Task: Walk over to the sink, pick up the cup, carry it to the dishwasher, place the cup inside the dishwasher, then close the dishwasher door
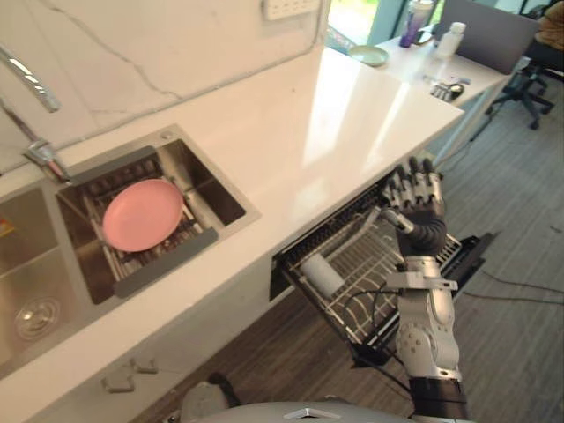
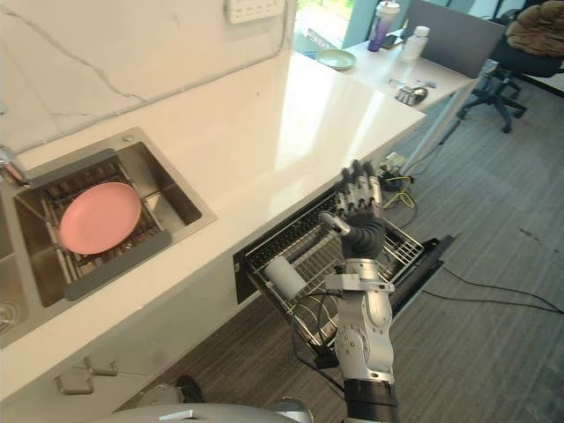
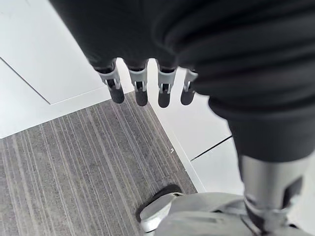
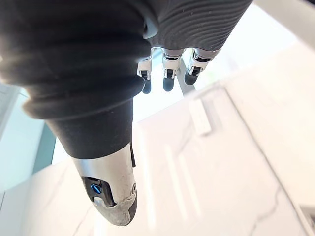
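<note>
The right hand [image 1: 419, 196] is held open, fingers straight, over the pulled-out rack [image 1: 351, 254]. Its arm hides the rack's right part. The cup [image 1: 322, 274] lies inside. The left hand [image 3: 140, 88] hangs relaxed and open.

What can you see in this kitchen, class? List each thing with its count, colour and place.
cup: one, whitish, lying on its side in the dishwasher rack
dishwasher rack: one, metal wire, pulled out below the counter
plate: one, pink, on the drainer in the sink
sink: one, steel, set in the counter
tap: one, silver, behind the sink
counter: one, white, along the wall
table: one, white, past the counter's far end
dish: one, green, on the table
bottle: one, purple, on the table
small bottle: one, white, near it
floor: grey
right hand: open, raised over the rack
left hand: open, above the floor
</note>
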Tool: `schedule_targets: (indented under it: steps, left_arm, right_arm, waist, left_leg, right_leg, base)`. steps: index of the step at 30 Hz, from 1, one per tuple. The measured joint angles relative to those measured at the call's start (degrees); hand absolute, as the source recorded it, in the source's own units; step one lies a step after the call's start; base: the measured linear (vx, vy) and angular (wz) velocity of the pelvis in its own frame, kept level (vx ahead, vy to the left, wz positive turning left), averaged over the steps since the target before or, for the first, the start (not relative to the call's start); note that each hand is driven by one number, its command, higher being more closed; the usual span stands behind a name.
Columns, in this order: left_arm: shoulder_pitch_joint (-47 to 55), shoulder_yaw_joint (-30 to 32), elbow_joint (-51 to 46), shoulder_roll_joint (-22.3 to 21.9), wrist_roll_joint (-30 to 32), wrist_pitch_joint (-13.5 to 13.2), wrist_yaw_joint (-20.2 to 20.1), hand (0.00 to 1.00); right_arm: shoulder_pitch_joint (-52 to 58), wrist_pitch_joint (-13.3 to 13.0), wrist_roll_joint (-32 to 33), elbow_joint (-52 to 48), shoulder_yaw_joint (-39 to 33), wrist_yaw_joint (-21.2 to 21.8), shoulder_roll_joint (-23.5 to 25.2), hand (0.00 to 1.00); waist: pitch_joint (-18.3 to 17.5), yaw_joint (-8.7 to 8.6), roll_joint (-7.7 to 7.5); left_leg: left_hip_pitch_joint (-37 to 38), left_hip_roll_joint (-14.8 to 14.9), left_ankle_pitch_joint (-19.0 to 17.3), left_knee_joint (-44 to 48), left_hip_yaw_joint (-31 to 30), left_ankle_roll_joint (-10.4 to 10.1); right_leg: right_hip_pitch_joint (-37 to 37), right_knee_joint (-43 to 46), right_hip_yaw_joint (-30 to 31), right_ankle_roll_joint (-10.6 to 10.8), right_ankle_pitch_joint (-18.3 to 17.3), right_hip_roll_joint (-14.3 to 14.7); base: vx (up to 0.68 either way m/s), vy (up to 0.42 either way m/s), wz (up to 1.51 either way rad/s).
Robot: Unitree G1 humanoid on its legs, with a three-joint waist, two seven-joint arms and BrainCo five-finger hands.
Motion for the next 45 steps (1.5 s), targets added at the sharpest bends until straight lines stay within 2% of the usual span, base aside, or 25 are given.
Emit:
schedule_targets:
  steps: [3,5,7,8,10,11,12,13,14,15,17,18,19,20,21,22,23,24,25,34,35,37,39,43,45]
  left_arm:
    - [0.0,-1.1,0.2,-0.2,0.5,0.7,-0.8,0.0]
    - [0.0,-2.6,0.2,-0.3,0.2,2.2,-0.9,0.0]
    - [-0.1,-2.9,0.3,-0.3,0.3,2.6,-0.5,0.0]
    - [-0.3,-4.5,0.3,-0.1,0.3,2.6,0.3,0.0]
    - [-0.9,-6.3,0.3,0.2,0.2,2.4,0.7,0.0]
    - [-1.2,-7.7,0.2,0.7,0.1,1.8,0.5,0.0]
    - [-1.2,-9.4,0.0,1.3,0.1,0.8,0.3,0.0]
    - [-1.4,-9.6,-0.2,1.7,0.1,0.5,0.3,0.0]
    - [-1.9,-10.2,-0.1,2.6,0.1,0.4,0.4,0.0]
    - [-2.4,-11.3,-0.1,3.3,0.1,0.4,0.6,0.0]
    - [-2.9,-11.6,0.2,3.6,0.2,0.4,0.5,0.0]
    - [-2.9,-11.8,0.3,3.8,0.6,0.4,0.4,0.0]
    - [-2.8,-11.8,0.2,3.9,0.9,0.3,0.3,0.0]
    - [-2.2,-11.8,0.1,4.0,1.8,0.4,0.3,0.0]
    - [-1.8,-11.8,-0.4,4.1,2.7,0.6,0.3,0.0]
    - [-1.7,-11.9,-0.5,4.1,2.9,0.8,0.3,0.0]
    - [-1.1,-12.4,-0.5,3.7,3.1,1.2,0.3,0.0]
    - [-0.9,-12.4,-0.5,3.5,3.2,1.2,0.3,0.0]
    - [-1.9,-13.5,-2.2,3.4,7.0,2.3,0.4,0.0]
    - [-1.8,-13.5,-2.3,3.1,5.5,2.1,0.3,0.0]
    - [-1.6,-13.4,-2.3,2.8,4.4,2.0,0.3,0.0]
    - [-1.5,-13.3,-2.4,2.4,-0.5,1.6,0.4,0.0]
    - [-1.0,-12.4,-2.6,2.2,-4.5,1.2,0.4,0.0]
    - [-0.6,-8.9,-2.6,2.0,-10.1,1.0,-0.4,0.0]
    - [-0.6,-8.7,-2.6,2.1,-10.0,1.1,-1.1,0.0]
  right_arm:
    - [-0.8,1.1,1.4,0.0,4.1,0.8,-0.2,0.0]
    - [-2.7,1.2,2.7,0.0,6.6,-1.7,-0.1,0.0]
    - [-3.4,1.2,2.8,0.0,7.1,-3.6,0.0,0.0]
    - [-3.5,1.2,2.8,0.0,7.0,-5.6,0.0,0.0]
    - [-3.4,1.2,2.7,0.0,6.9,-8.5,0.1,0.0]
    - [-3.4,0.8,2.5,0.1,6.9,-10.0,0.2,0.0]
    - [-3.1,0.4,2.1,0.1,6.9,-10.8,0.9,0.0]
    - [-2.8,0.0,1.7,0.1,7.0,-10.9,1.6,0.0]
    - [-1.9,-0.5,1.5,0.1,7.0,-11.6,2.8,0.0]
    - [-1.0,-1.2,1.6,0.1,6.9,-12.1,3.2,0.0]
    - [-0.3,-1.5,1.6,-0.4,6.7,-12.1,3.2,0.0]
    - [0.9,-1.3,2.6,-1.8,6.2,-11.6,3.3,0.0]
    - [1.6,-1.3,3.1,-2.6,5.9,-11.2,3.3,0.0]
    - [1.8,-1.2,4.0,-2.7,5.0,-10.3,3.3,0.0]
    - [1.3,-1.1,4.6,-2.7,4.2,-10.3,3.3,0.0]
    - [0.7,-1.1,4.8,-2.7,3.9,-10.2,3.2,0.0]
    - [-0.2,-1.1,5.1,-2.7,3.7,-10.2,3.2,0.0]
    - [-0.6,-1.0,5.1,-2.7,3.5,-10.2,3.2,0.0]
    - [1.3,0.2,5.1,-2.1,-0.4,-10.5,1.4,0.0]
    - [1.2,0.5,4.7,-1.3,-0.4,-10.4,0.9,0.0]
    - [0.8,0.6,3.2,-0.5,-0.4,-10.3,0.6,0.0]
    - [0.4,1.6,-9.6,1.0,-0.4,-10.3,-2.5,0.0]
    - [-0.4,2.4,-18.0,1.0,-0.3,-10.3,-5.5,0.0]
    - [-6.6,5.2,-38.2,3.1,-0.3,-8.9,-13.7,0.0]
    - [-8.1,6.8,-42.5,4.1,0.1,-7.0,-15.3,0.0]
  waist:
    - [-0.4,0.42,-0.3]
    - [-0.6,0.8,-0.55]
    - [-0.8,0.93,-0.87]
    - [-0.8,0.67,-1.02]
    - [-0.9,0.4,-0.78]
    - [-1.2,0.47,-0.25]
    - [-0.9,0.43,-1.02]
    - [-0.9,0.3,-1.5]
    - [-0.6,0.24,-2.07]
    - [-0.8,0.22,-2.97]
    - [-0.9,-0.02,-3.26]
    - [-0.9,-0.16,-3.42]
    - [-1.0,-0.2,-3.61]
    - [-1.7,-0.5,-4.58]
    - [-1.8,0.51,-4.87]
    - [-2.1,0.98,-5.22]
    - [-2.1,1.27,-4.14]
    - [-2.0,1.28,-4.05]
    - [-2.3,-0.07,-2.4]
    - [-2.9,0.72,-1.65]
    - [-3.2,1.02,-1.41]
    - [-3.7,1.62,-0.63]
    - [-3.9,1.69,-0.3]
    - [-4.2,1.82,-0.75]
    - [-4.3,1.76,-1.19]
  left_leg:
    - [1.1,-3.9,0.4,-3.1,-2.0,0.9]
    - [2.8,-7.9,2.0,-8.6,-3.0,1.6]
    - [4.0,-10.4,3.4,-12.2,-4.4,2.0]
    - [4.5,-11.9,4.4,-14.8,-6.3,2.5]
    - [4.9,-12.9,5.7,-17.2,-9.3,3.4]
    - [5.4,-13.1,6.2,-18.2,-11.5,3.4]
    - [5.4,-13.1,6.1,-18.3,-14.7,3.5]
    - [5.3,-13.1,6.1,-18.3,-16.3,3.5]
    - [5.2,-13.0,6.2,-18.9,-19.8,3.3]
    - [5.2,-13.0,6.3,-19.3,-23.0,3.2]
    - [5.2,-13.3,6.5,-19.8,-25.7,3.0]
    - [4.9,-14.2,6.7,-20.0,-26.7,2.6]
    - [5.1,-14.9,6.9,-20.0,-26.9,2.5]
    - [6.0,-16.4,7.9,-20.0,-27.1,2.6]
    - [6.7,-17.9,8.0,-20.2,-27.2,3.1]
    - [7.0,-18.0,7.9,-20.2,-27.2,3.4]
    - [6.8,-17.7,7.9,-20.4,-27.2,3.3]
    - [6.6,-17.7,7.9,-20.6,-27.1,3.3]
    - [7.6,-15.2,6.8,-21.6,-25.3,2.5]
    - [7.1,-15.2,6.9,-21.5,-26.5,2.4]
    - [7.0,-15.1,6.9,-21.3,-26.6,2.4]
    - [6.7,-15.0,7.0,-21.3,-26.9,2.2]
    - [6.5,-14.8,7.2,-21.3,-27.2,1.9]
    - [6.6,-13.7,7.2,-21.3,-26.5,0.7]
    - [7.0,-13.2,7.4,-21.3,-26.2,0.4]
  right_leg:
    - [0.6,0.5,-1.7,0.5,0.2,-2.3]
    - [0.6,2.0,-3.1,0.2,-0.1,-4.7]
    - [0.6,4.0,-4.4,-0.2,-0.7,-6.3]
    - [0.2,7.5,-5.5,-0.2,-0.6,-7.7]
    - [-2.4,16.6,-5.4,-1.0,0.0,-10.3]
    - [-4.6,23.5,-3.9,-4.8,1.0,-11.7]
    - [-7.8,30.0,0.5,-9.1,0.4,-11.9]
    - [-9.2,31.9,3.5,-8.4,-1.2,-10.8]
    - [-11.2,32.8,8.4,-6.3,-4.7,-7.3]
    - [-12.7,30.9,12.0,-5.4,-7.5,-3.7]
    - [-15.0,26.6,16.8,-4.0,-9.1,0.5]
    - [-16.6,24.7,19.7,-3.6,-8.7,1.5]
    - [-17.0,24.0,20.6,-3.5,-7.7,1.5]
    - [-17.2,21.3,20.9,-3.3,-4.1,0.8]
    - [-17.4,17.3,20.9,-2.8,-1.1,0.6]
    - [-17.1,16.2,20.8,-2.7,-1.1,0.6]
    - [-15.6,12.8,21.2,-2.7,-0.6,1.3]
    - [-15.2,11.0,21.5,-2.8,-0.5,1.8]
    - [-10.4,0.8,22.3,-4.0,2.3,5.4]
    - [-9.1,-1.9,20.1,-3.8,3.3,5.5]
    - [-9.1,-2.5,19.9,-3.9,3.5,5.6]
    - [-8.5,-3.6,19.1,-3.8,4.1,5.7]
    - [-8.4,-4.2,17.9,-3.5,4.5,5.7]
    - [-8.1,-5.7,17.2,-4.2,5.3,6.7]
    - [-7.5,-6.4,17.4,-4.4,5.7,7.2]
  base:
    - [0.01,0.145,0.38]
    - [-0.05,0.168,0.34]
    - [-0.04,0.134,0.45]
    - [-0.02,0.122,0.78]
    - [0.0,0.118,0.86]
    - [0.05,0.09,0.92]
    - [0.06,0.067,0.98]
    - [0.06,0.013,1.15]
    - [0.08,-0.033,1.27]
    - [0.09,-0.046,1.29]
    - [0.11,-0.036,1.2]
    - [0.12,-0.017,1.18]
    - [0.11,-0.018,1.2]
    - [0.19,-0.079,0.87]
    - [0.19,-0.091,0.61]
    - [0.2,-0.083,0.09]
    - [0.08,-0.029,-0.08]
    - [0.06,-0.013,-0.08]
    - [0.01,-0.007,-0.03]
    - [0.0,0.001,0.07]
    - [0.01,-0.003,0.04]
    - [0.02,-0.018,0.07]
    - [0.0,-0.03,0.1]
    - [-0.02,-0.054,-0.08]
    - [-0.01,-0.08,-0.15]
